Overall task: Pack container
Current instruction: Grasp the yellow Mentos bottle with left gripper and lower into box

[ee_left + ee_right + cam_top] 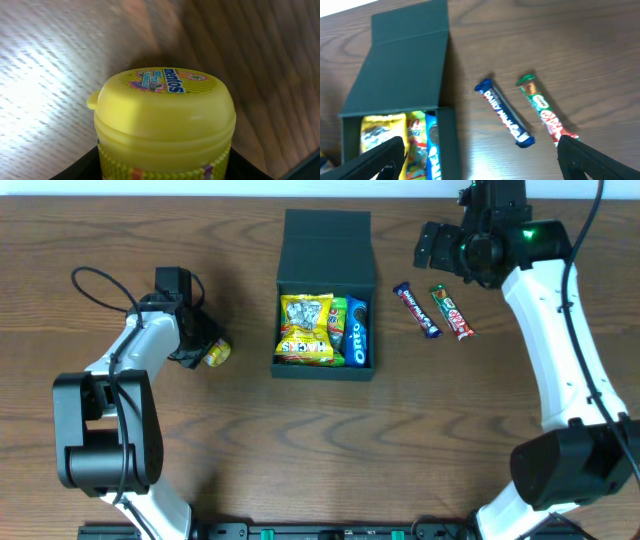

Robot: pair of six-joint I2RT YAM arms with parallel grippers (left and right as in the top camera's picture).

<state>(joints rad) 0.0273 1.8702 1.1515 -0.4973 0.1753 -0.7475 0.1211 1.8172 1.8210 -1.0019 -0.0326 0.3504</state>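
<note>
The dark teal-green container stands open at the table's middle, its flap lid folded back. Inside lie a yellow snack packet, a green packet and a blue Oreo pack. My left gripper is shut on a yellow Mentos tub left of the container; the tub fills the left wrist view. My right gripper is open and empty, up at the back right. A blue candy bar and a green-red candy bar lie right of the container. They also show in the right wrist view, the blue bar and the green-red bar.
The wooden table bears everything. The container also shows in the right wrist view, with its packets at the lower left. The arms' bases stand at the front left and front right corners.
</note>
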